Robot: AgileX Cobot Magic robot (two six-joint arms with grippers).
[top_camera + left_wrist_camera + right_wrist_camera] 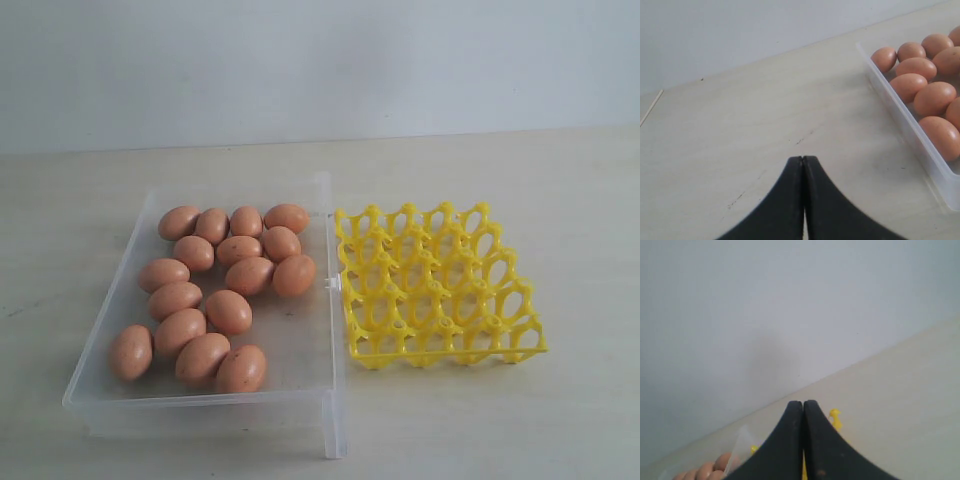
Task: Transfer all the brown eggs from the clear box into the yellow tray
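Sixteen brown eggs lay inside the clear box on the left of the pale desk, none yet in the yellow tray. They were bunched toward the box's far and left parts, most touching a neighbour. Four sat in a row along the far wall, and the rest trailed down toward the near left corner, leaving the near right floor of the box bare. The tray stood just beside the box's right wall, its lattice of cup cells and pointed posts open to view.

Neither arm appeared in the exterior view. In the left wrist view the left hand had its two dark fingers pressed together, holding nothing. It hung over bare desk, apart from the box's long wall, behind which several eggs showed. In the right wrist view the right hand was likewise pressed together and held nothing, with a yellow tray post showing just past its fingers and a few eggs at the frame's edge
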